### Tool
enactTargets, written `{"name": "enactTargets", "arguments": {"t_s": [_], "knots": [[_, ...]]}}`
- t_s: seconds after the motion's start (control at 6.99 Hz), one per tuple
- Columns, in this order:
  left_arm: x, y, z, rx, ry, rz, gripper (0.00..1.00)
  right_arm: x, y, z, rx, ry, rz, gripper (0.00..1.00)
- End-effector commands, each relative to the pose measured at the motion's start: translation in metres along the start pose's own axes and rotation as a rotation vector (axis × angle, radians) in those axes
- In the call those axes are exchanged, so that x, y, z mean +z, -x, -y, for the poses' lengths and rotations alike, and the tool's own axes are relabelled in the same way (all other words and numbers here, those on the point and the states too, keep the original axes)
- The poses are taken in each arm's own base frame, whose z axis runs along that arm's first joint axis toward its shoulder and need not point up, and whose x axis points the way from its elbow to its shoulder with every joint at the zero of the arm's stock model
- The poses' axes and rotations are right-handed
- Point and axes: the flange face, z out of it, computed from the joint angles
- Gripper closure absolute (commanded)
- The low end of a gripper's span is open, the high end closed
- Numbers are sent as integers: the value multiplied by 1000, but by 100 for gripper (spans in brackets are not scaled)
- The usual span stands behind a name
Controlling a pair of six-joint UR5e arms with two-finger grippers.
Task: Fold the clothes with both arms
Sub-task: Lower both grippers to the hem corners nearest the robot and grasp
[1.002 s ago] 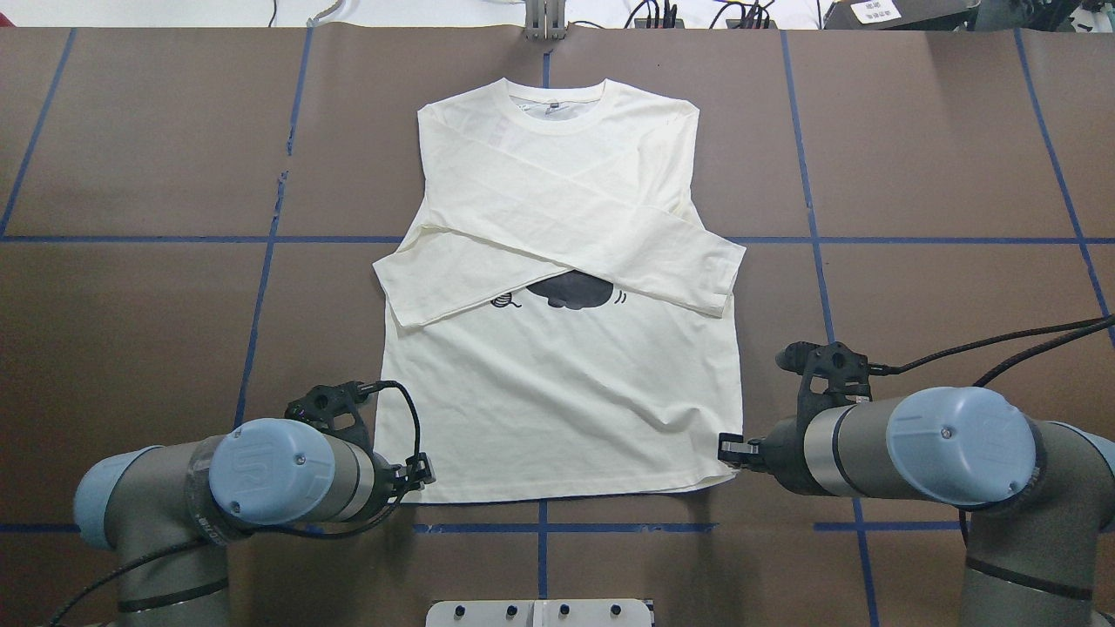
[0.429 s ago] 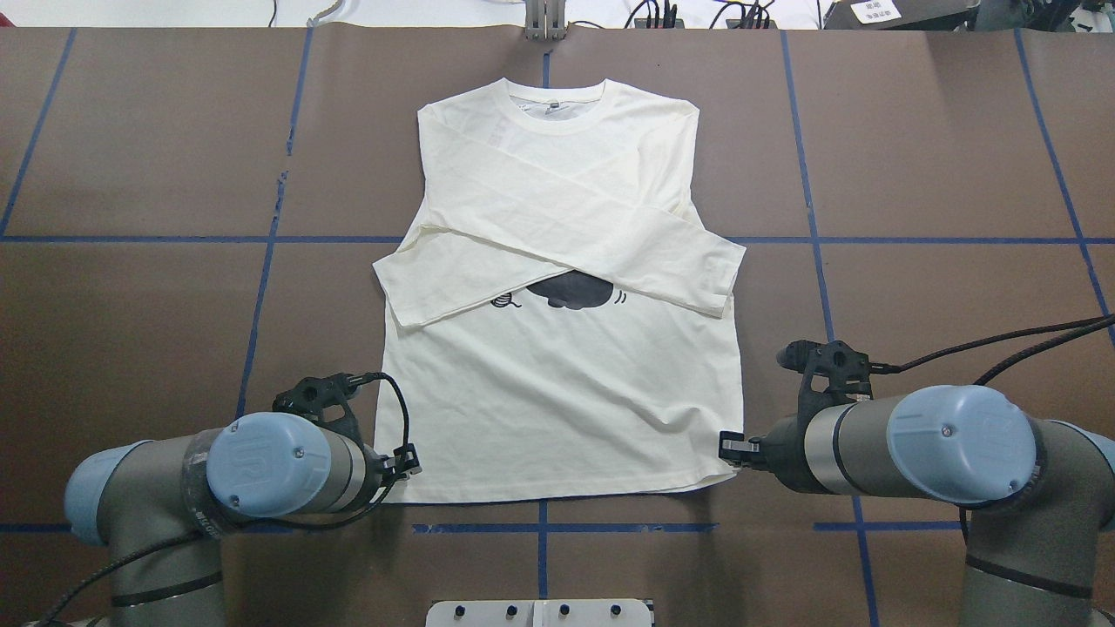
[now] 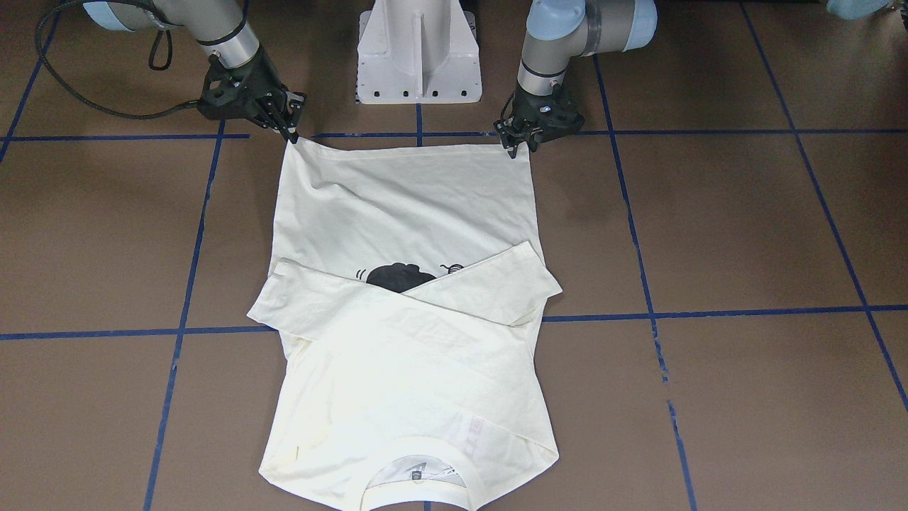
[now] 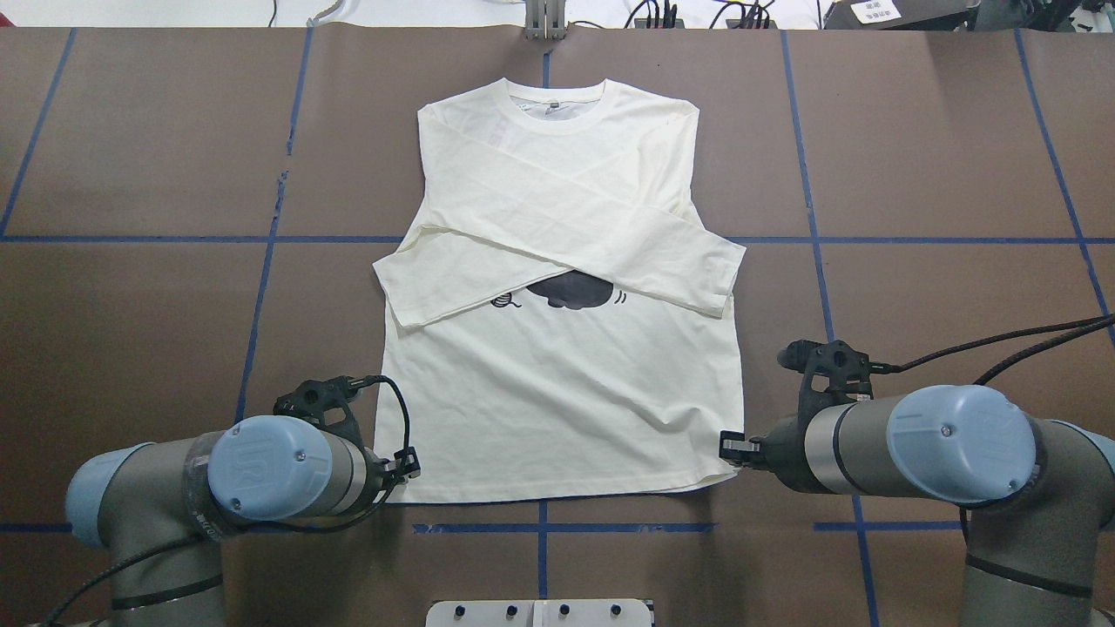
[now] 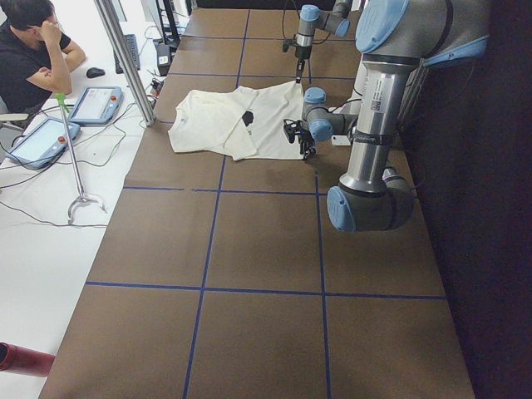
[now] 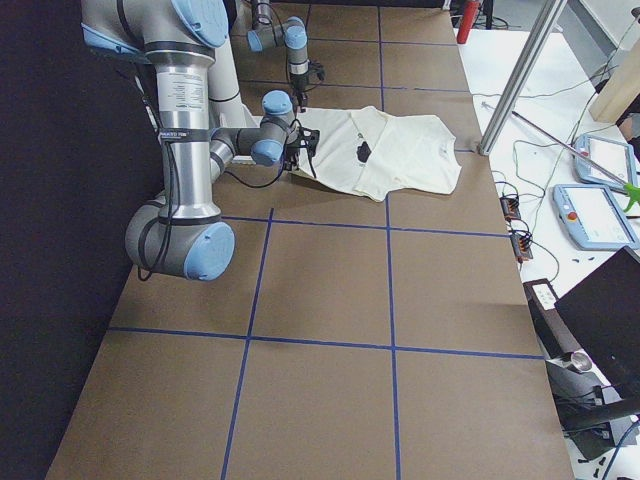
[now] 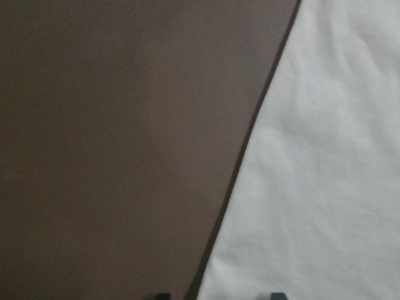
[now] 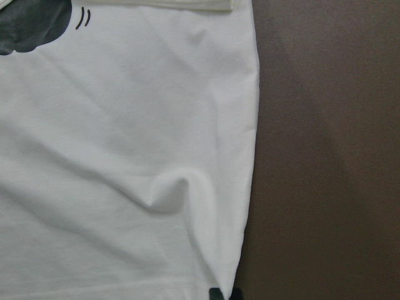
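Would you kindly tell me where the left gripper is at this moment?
The left gripper is low on the overhead view's left side, at the near-left hem corner of the T-shirt.

The left arm [image 4: 261,470] and right arm [image 4: 915,444] both reach low, wrists bent down. The left gripper [image 3: 520,145] points downward, fingers spread apart. The right gripper [image 3: 289,132] tilts inward, fingers pinched on the T-shirt [image 3: 397,206] corner between them.

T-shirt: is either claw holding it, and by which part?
The right claw pinches the T-shirt at its bottom hem corner. The left claw sits open astride the other hem corner, not gripping yet.
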Motion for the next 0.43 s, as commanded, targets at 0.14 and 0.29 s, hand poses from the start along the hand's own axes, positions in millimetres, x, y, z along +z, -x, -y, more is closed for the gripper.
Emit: {"name": "enactTargets", "arguments": {"t_s": [0.14, 0.29], "knots": [[-12, -3, 1, 6, 1, -24, 100, -3, -1, 3, 5, 12, 3, 100], [-31, 3, 2, 11, 0, -35, 100, -5, -3, 6, 10, 29, 4, 100]]}}
